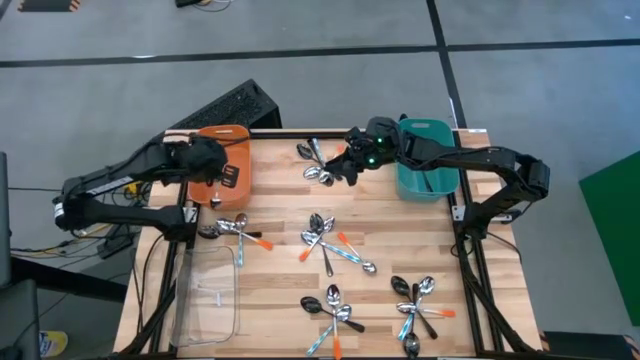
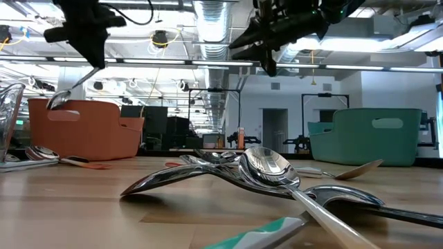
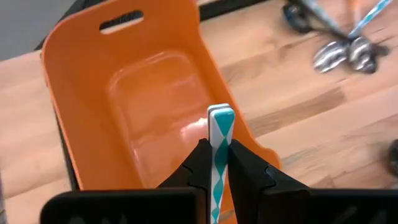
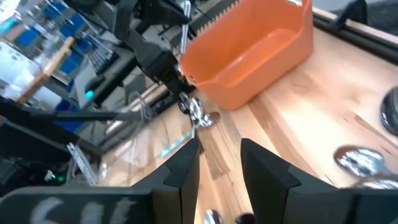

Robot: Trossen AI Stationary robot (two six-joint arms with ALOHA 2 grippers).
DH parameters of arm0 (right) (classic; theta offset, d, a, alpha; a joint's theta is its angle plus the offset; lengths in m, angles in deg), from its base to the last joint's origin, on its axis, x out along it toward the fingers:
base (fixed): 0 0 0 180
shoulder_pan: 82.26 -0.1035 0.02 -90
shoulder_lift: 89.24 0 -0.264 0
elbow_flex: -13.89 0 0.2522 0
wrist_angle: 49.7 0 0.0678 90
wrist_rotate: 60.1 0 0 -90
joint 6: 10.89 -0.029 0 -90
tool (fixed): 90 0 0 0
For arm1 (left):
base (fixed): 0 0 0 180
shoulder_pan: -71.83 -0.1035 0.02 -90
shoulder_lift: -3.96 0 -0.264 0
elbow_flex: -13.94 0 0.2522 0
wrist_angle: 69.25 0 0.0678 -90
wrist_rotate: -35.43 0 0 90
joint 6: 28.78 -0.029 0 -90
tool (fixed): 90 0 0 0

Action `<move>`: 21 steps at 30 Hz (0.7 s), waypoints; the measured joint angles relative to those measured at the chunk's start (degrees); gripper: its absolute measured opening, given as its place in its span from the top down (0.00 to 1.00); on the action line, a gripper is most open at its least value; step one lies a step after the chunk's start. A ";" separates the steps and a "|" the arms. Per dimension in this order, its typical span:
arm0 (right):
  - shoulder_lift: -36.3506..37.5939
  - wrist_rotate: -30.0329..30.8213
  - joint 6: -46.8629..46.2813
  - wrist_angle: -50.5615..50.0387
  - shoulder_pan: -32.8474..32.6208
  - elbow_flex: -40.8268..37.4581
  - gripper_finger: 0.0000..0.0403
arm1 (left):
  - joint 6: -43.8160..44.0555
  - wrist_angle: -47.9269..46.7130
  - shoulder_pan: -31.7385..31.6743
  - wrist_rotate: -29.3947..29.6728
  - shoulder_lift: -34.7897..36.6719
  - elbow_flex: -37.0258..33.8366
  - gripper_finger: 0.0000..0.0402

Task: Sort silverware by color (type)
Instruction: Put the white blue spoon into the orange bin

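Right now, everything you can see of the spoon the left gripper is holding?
The spoon has a light-blue and white patterned handle and a shiny silver bowl. It is clamped by the handle between the shut fingers of the left gripper, tilted, bowl hanging down and handle end poking past the fingertips. It is held above the near rim of the orange bin, touching only the fingers.

Floor (image 1: 330, 30): grey, smooth, crossed by dark seam lines. A green panel (image 1: 612, 240) stands at the right edge of the high view. Ceiling: exposed, with a large silver duct (image 2: 216, 17) running overhead, pipes, cabling and long strip lights (image 2: 374, 43). Far wall pale, with a doorway (image 2: 278, 128) at centre. Dark equipment stands along the back of the room. The tabletop (image 1: 280, 205) is light wood planking on a black frame.
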 joint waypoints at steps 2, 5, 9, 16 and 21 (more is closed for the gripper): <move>0.00 0.00 1.18 -1.44 0.00 0.00 0.66 | -0.20 0.19 -1.01 -0.27 -1.37 0.00 0.95; 0.00 0.02 2.42 -3.57 -0.02 0.00 0.66 | -0.19 0.39 -2.62 -0.50 -3.34 0.00 0.95; 0.00 0.14 2.62 -5.48 -0.02 0.00 0.66 | 1.74 0.33 -4.30 -0.71 -5.35 0.00 0.94; 0.00 0.20 4.01 -6.62 -0.02 0.00 0.66 | 4.79 0.34 -5.98 -0.14 -6.76 -0.04 0.92; 0.00 0.20 5.48 -7.54 -0.02 0.00 0.66 | 8.45 -0.19 -7.06 -0.71 -6.73 -0.04 0.92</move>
